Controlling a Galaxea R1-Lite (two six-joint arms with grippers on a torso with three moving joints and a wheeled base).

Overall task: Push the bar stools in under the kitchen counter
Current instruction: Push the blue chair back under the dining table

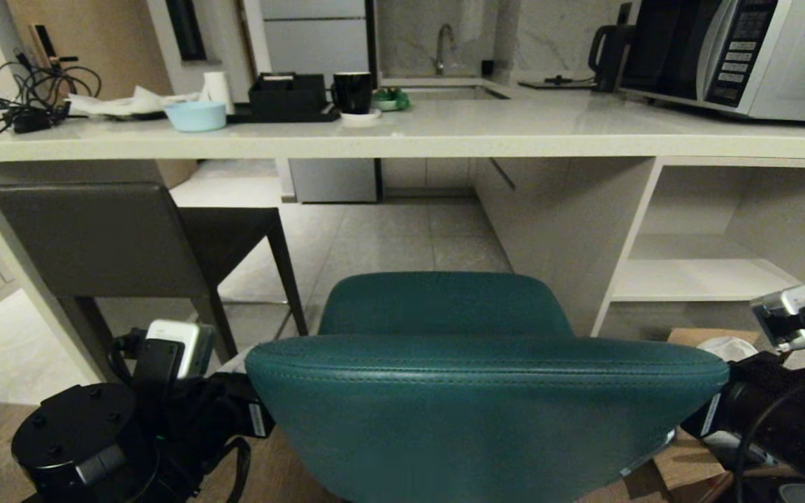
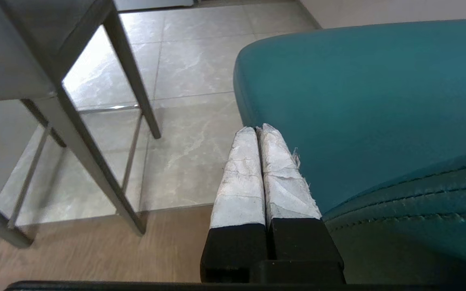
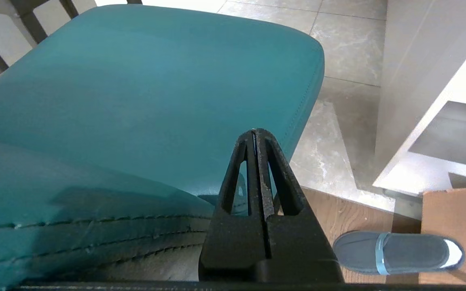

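Left gripper (image 2: 257,131) closed | right gripper (image 3: 256,133) closed | flanking teal stool (image 1: 486,391)

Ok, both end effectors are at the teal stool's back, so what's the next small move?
Probably press forward with both together. The shut left end effector and shut right end effector flank the teal curved-back stool, whose seat is short of the white speckled counter; the dark grey leather stool is already under.
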